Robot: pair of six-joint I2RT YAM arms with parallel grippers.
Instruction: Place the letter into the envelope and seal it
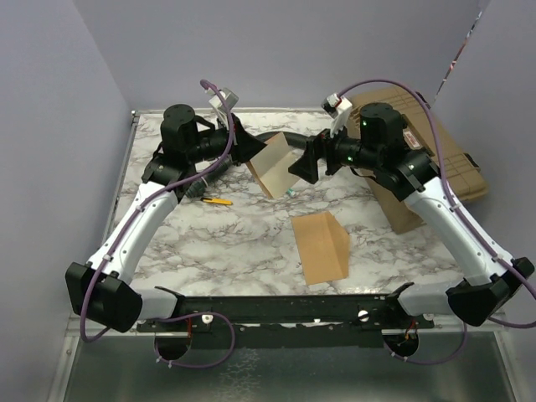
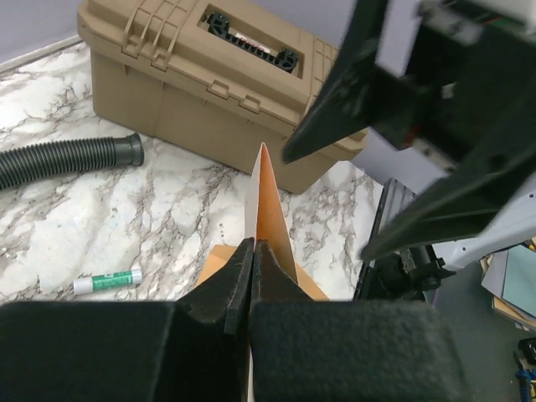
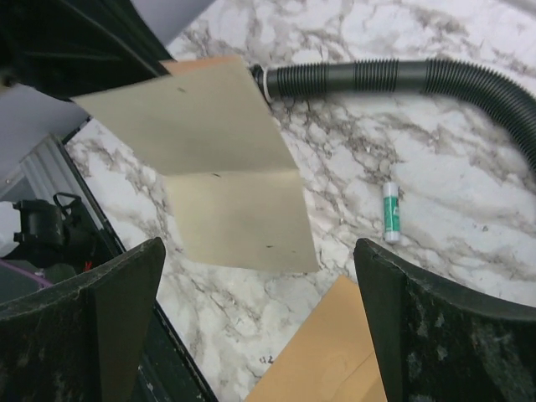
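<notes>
My left gripper (image 1: 243, 149) is shut on the letter (image 1: 272, 163), a pale peach-tan creased sheet held in the air above the table. In the left wrist view the jaws (image 2: 253, 251) pinch the letter (image 2: 268, 201) edge-on. My right gripper (image 1: 303, 163) is open and empty, facing the letter's free edge. In the right wrist view the letter (image 3: 226, 184) hangs ahead of the wide-open gripper (image 3: 260, 327). The darker brown envelope (image 1: 320, 245) lies on the marble table nearer the front, its flap raised. It also shows in the right wrist view (image 3: 327, 360).
A tan case (image 1: 444, 151) stands at the back right, also in the left wrist view (image 2: 209, 75). A black ribbed hose (image 3: 402, 79) lies at the back. A glue stick (image 3: 391, 212) lies under the letter. A yellow box cutter lies at the left.
</notes>
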